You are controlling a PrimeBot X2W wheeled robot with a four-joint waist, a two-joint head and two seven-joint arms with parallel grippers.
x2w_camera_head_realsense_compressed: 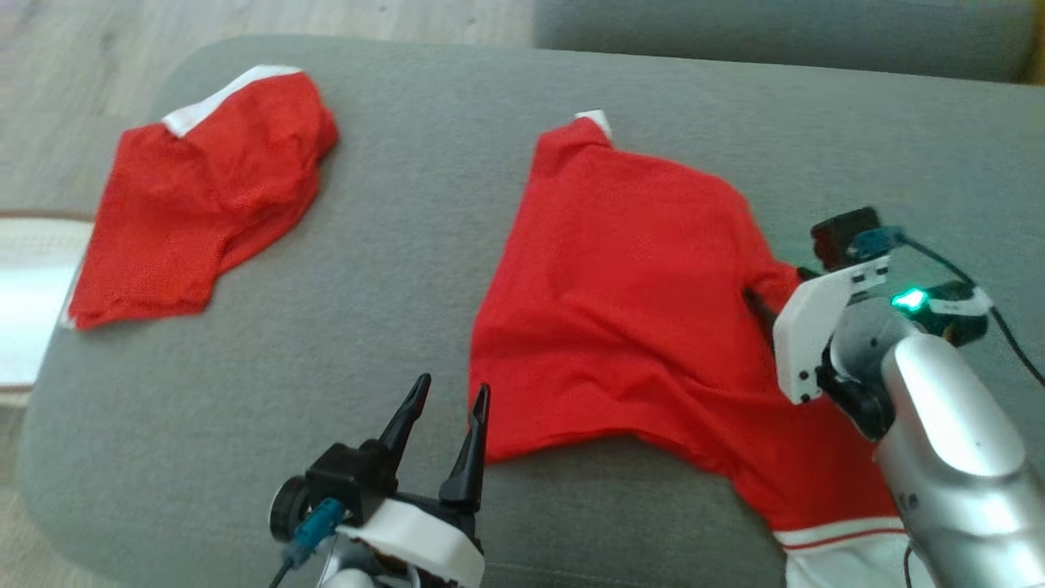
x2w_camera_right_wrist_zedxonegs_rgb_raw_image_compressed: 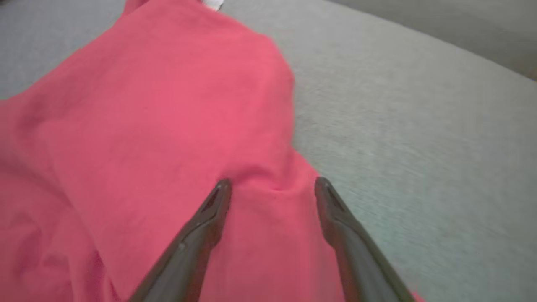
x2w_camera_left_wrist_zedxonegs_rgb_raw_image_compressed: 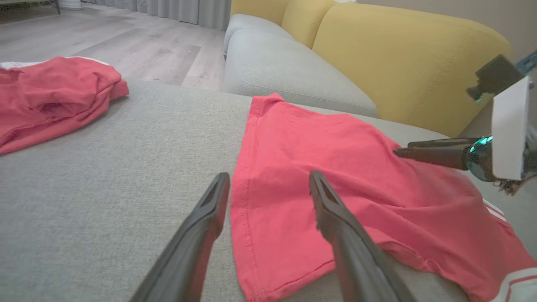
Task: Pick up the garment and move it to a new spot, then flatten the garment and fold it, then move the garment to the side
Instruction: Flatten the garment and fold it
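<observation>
Red garment [x2w_camera_head_realsense_compressed: 637, 294], white trim with a thin red stripe at its near right end, small white tab at its far corner, spread mostly flat yet creased, near hem wavy, lying on the right half of a grey sofa cushion [x2w_camera_head_realsense_compressed: 392, 269]

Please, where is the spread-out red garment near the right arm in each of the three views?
Head view: the red garment, centre to lower right.
Left wrist view: the red garment, centre to the lower right edge.
Right wrist view: the red garment, left and centre, down to the bottom edge.
Shared landmark: the grey cushion under it.
</observation>
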